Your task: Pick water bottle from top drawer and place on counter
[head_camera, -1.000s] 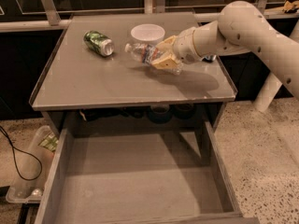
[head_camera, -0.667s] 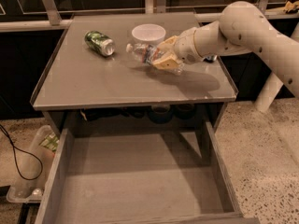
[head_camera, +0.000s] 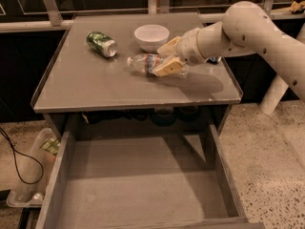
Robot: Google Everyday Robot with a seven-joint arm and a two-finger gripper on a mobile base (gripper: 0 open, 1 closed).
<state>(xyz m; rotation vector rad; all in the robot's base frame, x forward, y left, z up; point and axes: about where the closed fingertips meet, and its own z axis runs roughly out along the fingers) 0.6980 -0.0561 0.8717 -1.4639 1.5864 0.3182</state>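
The water bottle (head_camera: 143,64) lies on its side at the middle right of the counter (head_camera: 86,89), white cap pointing left. It is at or just above the surface; I cannot tell whether it touches. My gripper (head_camera: 167,57) reaches in from the right and is opening around the bottle's body, one tan finger behind it and one (head_camera: 167,68) in front. The top drawer (head_camera: 138,185) is pulled out wide below the counter's front edge, and its floor is bare.
A green can (head_camera: 101,44) lies on its side at the counter's back left. A white bowl (head_camera: 151,35) stands at the back middle, just behind the bottle. A clear bin (head_camera: 28,185) and a black cable lie on the floor at the left.
The bottle has come down a little toward the counter's surface. The can and bowl have not moved.
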